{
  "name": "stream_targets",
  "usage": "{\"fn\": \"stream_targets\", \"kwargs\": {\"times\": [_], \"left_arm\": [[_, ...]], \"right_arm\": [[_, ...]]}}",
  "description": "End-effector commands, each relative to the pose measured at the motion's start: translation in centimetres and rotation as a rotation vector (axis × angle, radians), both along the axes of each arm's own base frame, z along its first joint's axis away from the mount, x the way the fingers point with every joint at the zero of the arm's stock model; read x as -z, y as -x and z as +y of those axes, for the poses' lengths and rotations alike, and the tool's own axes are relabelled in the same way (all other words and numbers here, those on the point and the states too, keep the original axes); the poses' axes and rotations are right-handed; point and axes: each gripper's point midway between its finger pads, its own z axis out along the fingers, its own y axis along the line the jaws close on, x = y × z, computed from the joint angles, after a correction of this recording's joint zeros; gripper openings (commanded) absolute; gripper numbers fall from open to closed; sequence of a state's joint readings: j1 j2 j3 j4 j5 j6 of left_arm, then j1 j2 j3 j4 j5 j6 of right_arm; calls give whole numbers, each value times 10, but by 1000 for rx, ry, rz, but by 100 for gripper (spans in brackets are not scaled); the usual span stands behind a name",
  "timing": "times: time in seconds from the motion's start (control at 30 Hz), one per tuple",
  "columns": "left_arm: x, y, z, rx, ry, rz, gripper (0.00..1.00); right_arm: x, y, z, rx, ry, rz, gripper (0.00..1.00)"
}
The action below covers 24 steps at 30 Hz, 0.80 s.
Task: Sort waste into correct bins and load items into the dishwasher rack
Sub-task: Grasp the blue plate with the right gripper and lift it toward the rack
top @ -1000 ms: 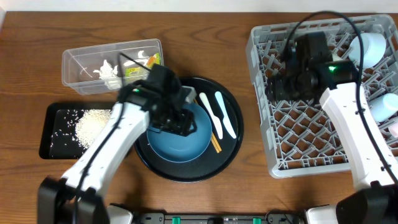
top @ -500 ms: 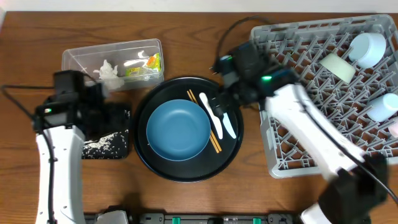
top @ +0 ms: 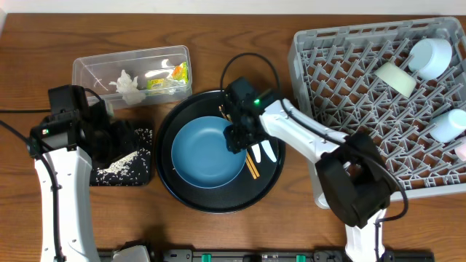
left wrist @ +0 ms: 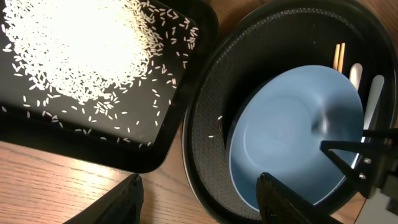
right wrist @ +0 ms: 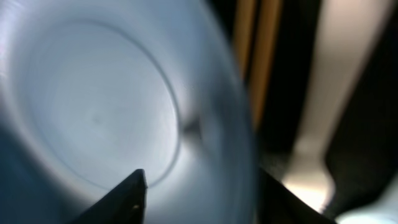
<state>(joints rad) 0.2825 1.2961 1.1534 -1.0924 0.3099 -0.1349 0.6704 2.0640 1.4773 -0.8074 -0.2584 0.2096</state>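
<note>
A light blue bowl (top: 207, 151) sits in the large round black tray (top: 218, 202). My right gripper (top: 237, 136) is open at the bowl's right rim. In the right wrist view (right wrist: 199, 202) one finger is inside the bowl (right wrist: 106, 106) and one outside. Two orange chopsticks (top: 252, 164) and two white utensils (top: 266, 148) lie just right of it. My left gripper (top: 120, 140) is open and empty over the black rectangular tray (top: 142, 180), which holds rice (left wrist: 81, 50). The clear tub (top: 91, 67) holds tissue (top: 128, 83) and a yellow-green wrapper (top: 173, 72).
The grey rack (top: 349, 131) fills the right side. It holds a white cup (top: 394, 77) and light blue cups (top: 431, 55) at its far right. A few rice grains (left wrist: 217, 124) lie in the round tray beside the bowl. Bare wood shows along the front edge.
My left arm has left the bowl and swung left over the black rectangular tray. My right arm has come from the rack down to the bowl's right rim.
</note>
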Motion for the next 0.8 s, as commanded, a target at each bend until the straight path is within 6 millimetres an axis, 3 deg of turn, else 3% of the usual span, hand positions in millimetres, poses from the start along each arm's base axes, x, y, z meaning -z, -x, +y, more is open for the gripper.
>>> {"fn": "stream_targets", "kwargs": {"times": [0.0,0.07,0.17,0.2,0.4,0.5,0.63,0.77], "left_arm": [[3,0,2,-14,-2,14,60],[3,0,2,-13,-2,14,60],[3,1,2,-13,-2,15,60],[3,1,2,-13,-2,15,60],[3,1,2,-13,-2,15,60],[3,1,2,-14,-2,15,60],[3,1,2,-13,-2,15,60],[3,0,2,-13,-2,14,60]], "right_arm": [[-2,6,13,-10,-24,4,45],[-1,6,14,-15,-10,-13,37],[1,4,11,-12,19,-31,7],[1,4,9,-3,30,-32,1],[2,-3,1,52,71,-53,1],[-8,-13,-5,68,81,-85,1],[-48,-35,-16,83,78,-194,1],[-116,-69,-47,184,103,-396,1]]}}
